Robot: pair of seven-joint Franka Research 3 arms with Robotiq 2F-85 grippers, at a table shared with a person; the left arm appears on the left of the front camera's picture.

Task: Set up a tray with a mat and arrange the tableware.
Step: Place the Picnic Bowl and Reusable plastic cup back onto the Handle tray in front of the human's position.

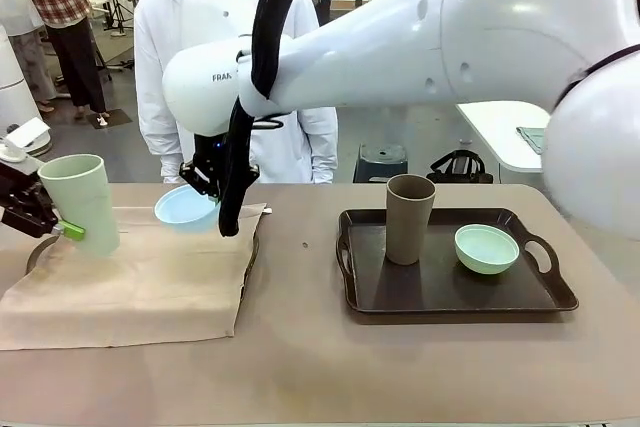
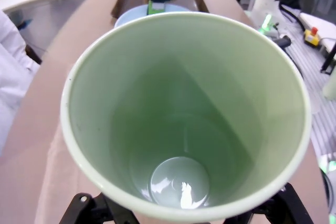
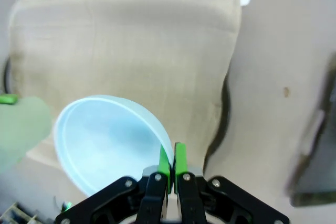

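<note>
Setting: brown bench (image 1: 320, 367) shared with a person in white (image 1: 200, 47) standing at 12 o'clock; other people and tables farther back.
Mat: beige cloth (image 1: 140, 282) spread at 9 o'clock, draped over a tray whose dark rim (image 1: 40, 247) peeks out at its edges.
Second tray: dark, handled (image 1: 455, 292), at 3 o'clock, carrying two pieces.
Left gripper: (image 1: 45, 219) grasping the green cup (image 1: 82, 202) by its wall, jaws spread wide around it; cup tilted, over the mat's 9 o'clock edge. The left wrist view looks down into the cup (image 2: 181, 114).
Right gripper: (image 3: 170, 162) clenched on the rim of the blue bowl (image 3: 107, 137), pads pinching the wall; the front view shows the bowl (image 1: 187, 209) tilted and hanging above the mat's 12 o'clock edge.
Step in hand: judged, moving the first pair of tableware onto the matted tray; neither piece looks set down yet.
Next move: likely lower each piece flat onto the cloth, well apart from the other, then release; the tilted cup and bowl need levelling first.
Still to move: brown cup (image 1: 409, 217) and green bowl (image 1: 487, 249), both on the second tray.
Count: two cups, two bowls, two trays, one mat.
</note>
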